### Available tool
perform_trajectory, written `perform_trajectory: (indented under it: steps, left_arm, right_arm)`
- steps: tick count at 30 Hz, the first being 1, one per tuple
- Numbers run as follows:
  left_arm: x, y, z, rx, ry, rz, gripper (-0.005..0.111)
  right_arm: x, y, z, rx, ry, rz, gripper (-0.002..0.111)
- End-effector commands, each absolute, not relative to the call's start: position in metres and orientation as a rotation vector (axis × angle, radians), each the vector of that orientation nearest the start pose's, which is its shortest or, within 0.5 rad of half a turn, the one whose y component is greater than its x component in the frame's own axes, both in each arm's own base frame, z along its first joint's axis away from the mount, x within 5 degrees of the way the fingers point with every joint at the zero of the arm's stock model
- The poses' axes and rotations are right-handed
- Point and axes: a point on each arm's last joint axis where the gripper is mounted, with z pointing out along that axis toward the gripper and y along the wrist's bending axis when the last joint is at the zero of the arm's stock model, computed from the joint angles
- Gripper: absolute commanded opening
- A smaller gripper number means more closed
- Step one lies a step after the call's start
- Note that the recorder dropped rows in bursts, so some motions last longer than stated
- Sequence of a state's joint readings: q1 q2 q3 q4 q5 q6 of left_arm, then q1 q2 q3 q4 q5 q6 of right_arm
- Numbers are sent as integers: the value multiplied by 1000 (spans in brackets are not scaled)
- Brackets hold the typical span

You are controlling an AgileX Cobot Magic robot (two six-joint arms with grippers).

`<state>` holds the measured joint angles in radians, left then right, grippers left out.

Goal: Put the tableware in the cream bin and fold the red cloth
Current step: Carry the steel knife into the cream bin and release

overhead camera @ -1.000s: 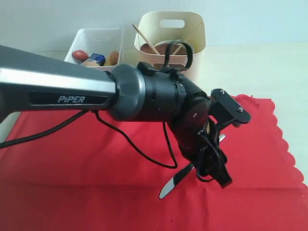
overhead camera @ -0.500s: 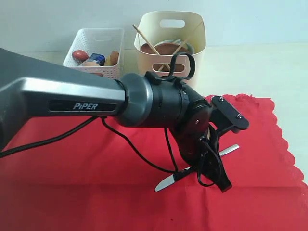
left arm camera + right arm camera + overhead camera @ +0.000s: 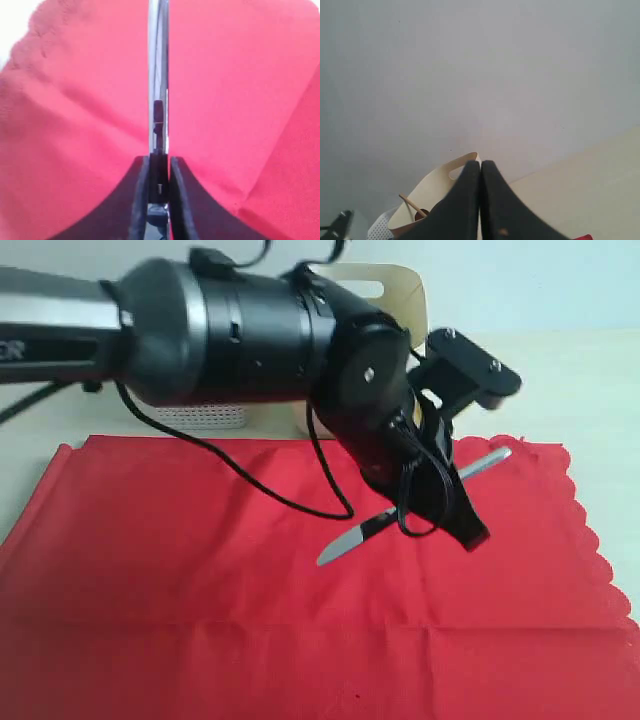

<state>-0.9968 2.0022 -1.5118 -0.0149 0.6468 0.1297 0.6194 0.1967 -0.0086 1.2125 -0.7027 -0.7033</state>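
Red cloth (image 3: 180,570) lies spread on the table (image 3: 590,380), its scalloped edge to the right in the exterior view. Over its far half my left gripper (image 3: 445,502) has its fingers clamped on the slim metal-handled utensil (image 3: 345,545), which slants, blade end lower. Behind my arm stand the cream bin (image 3: 405,295) and a white lattice basket (image 3: 205,418). My right gripper (image 3: 480,200) has its fingers pressed together on nothing, with the bin and wooden chopsticks (image 3: 410,202) beyond.

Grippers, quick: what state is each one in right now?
Left gripper: closed on the slim metal-handled utensil.
Right gripper: closed, with nothing between its fingers.
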Motion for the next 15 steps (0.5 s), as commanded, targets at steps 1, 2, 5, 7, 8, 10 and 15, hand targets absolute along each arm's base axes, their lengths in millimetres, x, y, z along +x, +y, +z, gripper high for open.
perform_trajectory:
  steps: [1,2,5,7,8,10,15]
  left_arm:
    - [253,-348,242,1304,2210,-327,0]
    - [257,-343,248,1280,2206,-328,0]
    - [269,-331,264,1203,2172,-338,0]
    - [279,-323,275,1133,2125,-353,0]
    - [284,-321,280,1101,2094,-362,0]
    - [296,-317,289,1014,2027,-389,0]
    - [324,-311,301,812,1855,-454,0]
  right_arm:
    - [75,-14,226,393,1372,390,0]
    - [75,-14,226,393,1372,390,0]
    - [75,-14,226,393,1372,390,0]
    - [75,-14,226,393,1372,390,0]
    - [75,-14,226,393,1372,390,0]
    - [75,-14,226,393,1372,390,0]
    - [75,-14,226,393,1372,390,0]
